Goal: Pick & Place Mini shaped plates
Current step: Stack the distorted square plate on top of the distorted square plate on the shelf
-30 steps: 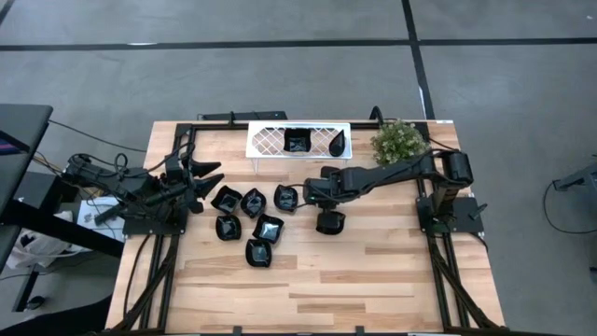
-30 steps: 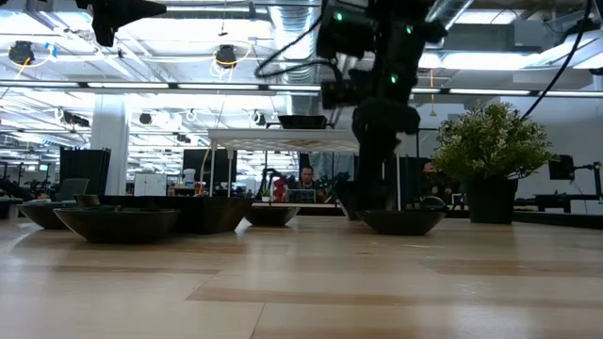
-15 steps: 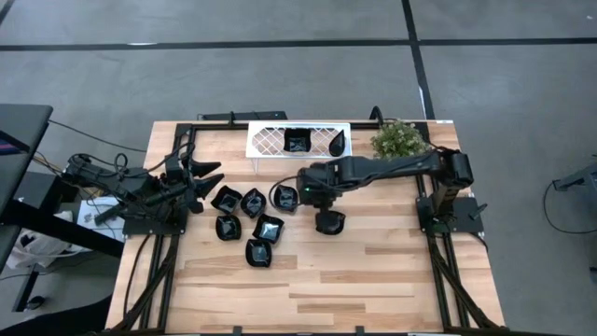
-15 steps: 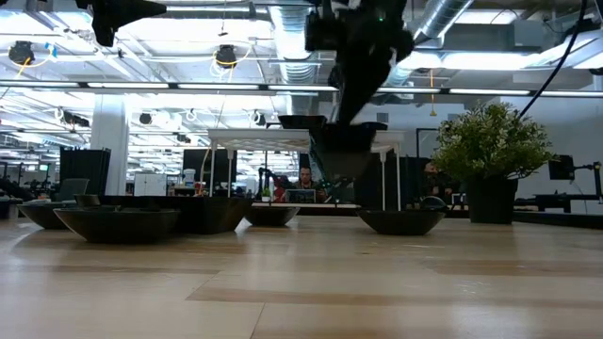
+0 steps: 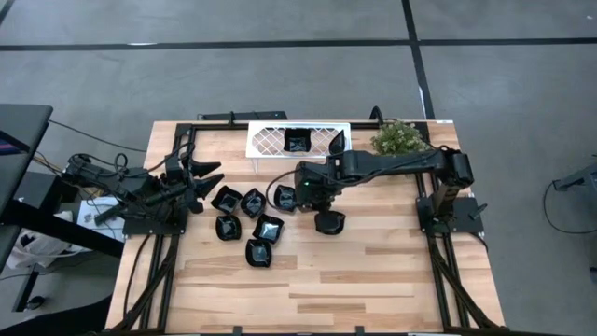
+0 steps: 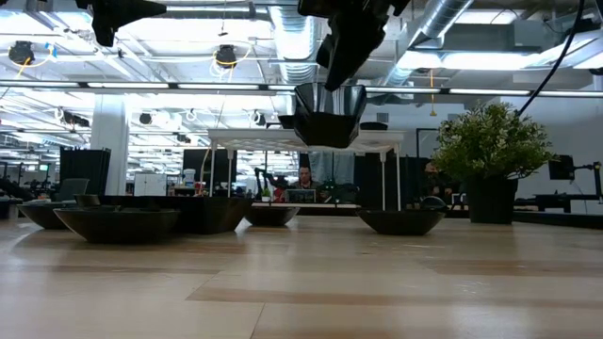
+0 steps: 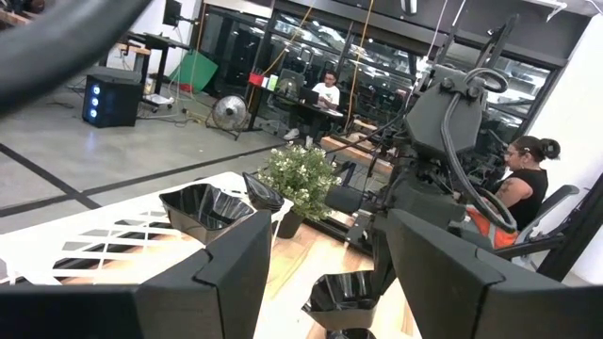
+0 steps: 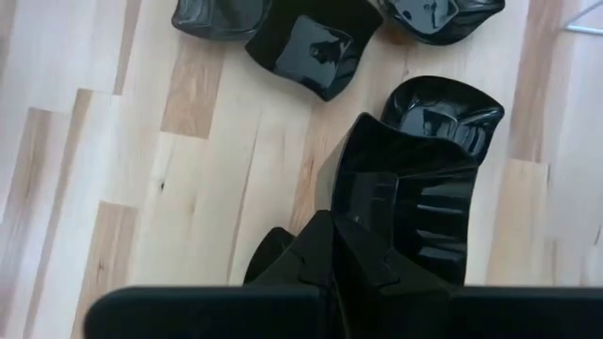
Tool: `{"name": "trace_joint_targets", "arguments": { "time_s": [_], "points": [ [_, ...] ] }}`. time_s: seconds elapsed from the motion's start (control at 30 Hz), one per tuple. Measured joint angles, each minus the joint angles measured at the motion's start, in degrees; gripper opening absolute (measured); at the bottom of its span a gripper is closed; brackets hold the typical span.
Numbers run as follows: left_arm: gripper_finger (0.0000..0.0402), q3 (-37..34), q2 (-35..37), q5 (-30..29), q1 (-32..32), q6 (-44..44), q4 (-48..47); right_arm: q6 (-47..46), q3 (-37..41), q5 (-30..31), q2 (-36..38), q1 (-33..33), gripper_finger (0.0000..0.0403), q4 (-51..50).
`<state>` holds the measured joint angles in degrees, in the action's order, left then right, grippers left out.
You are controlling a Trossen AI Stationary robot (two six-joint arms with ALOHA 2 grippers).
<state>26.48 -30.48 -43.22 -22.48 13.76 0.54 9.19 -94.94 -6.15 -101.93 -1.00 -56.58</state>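
Observation:
My right gripper (image 5: pixel 298 194) (image 8: pixel 344 252) is shut on one glossy black mini shaped plate (image 6: pixel 330 118) (image 8: pixel 415 202), held well above the table. Several more black plates lie on the wood left of it (image 5: pixel 247 224), and one lies just beneath the arm (image 5: pixel 328 222). Two plates (image 5: pixel 297 141) (image 5: pixel 339 143) sit on the white lattice tray (image 5: pixel 266 140) at the far edge. My left gripper (image 5: pixel 203 177) (image 7: pixel 325 282) waits open and level at the table's left side, holding nothing. My right gripper pinches the plate's rim (image 8: pixel 366 235) between its two shut fingers, on the side nearest the arm. The fingers (image 6: pixel 341 66) come down on it from above, slanting from the table's right. The plate hangs below them, lifted clear of the table, its hollow facing up.
A green plant (image 5: pixel 399 140) stands at the far right beside the tray. Black frame rails run along the table's left and right sides (image 5: pixel 438 271). Bare wood lies toward the near edge (image 5: pixel 308 289). People sit in the room beyond the table (image 7: pixel 523 179).
My right gripper has risen from table height, tipping and rolling as it went, and shifted a little toward the table's left. The plate it holds has come up off the wood and now hangs clear. The other plates have stayed put.

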Motion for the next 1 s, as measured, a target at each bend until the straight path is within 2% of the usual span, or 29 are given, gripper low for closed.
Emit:
{"name": "trace_joint_targets", "arguments": {
  "time_s": [0.3, 0.6, 0.8, 1.0],
  "points": [
    [0.0214, 0.0, 0.0, 0.0, 0.0, 0.0, 0.0, 0.2, 0.0, -3.9, 0.0, 0.0, 0.0000, 0.0],
    [0.0214, 0.0, 0.0, 0.0, 0.0, 0.0, 0.0, 1.0, -2.4, -2.9, 0.0, -1.2, 0.0000, 1.8],
    [0.0214, 0.0, 0.0, 0.0, 0.0, 0.0, 0.0, 4.6, -10.1, 4.9, 0.0, -2.9, 0.0000, 1.9],
    [0.0214, 0.0, 0.0, 0.0, 0.0, 0.0, 0.0, 11.1, -16.0, 20.5, 0.0, -3.2, 0.0000, 2.7]
  ]
}}
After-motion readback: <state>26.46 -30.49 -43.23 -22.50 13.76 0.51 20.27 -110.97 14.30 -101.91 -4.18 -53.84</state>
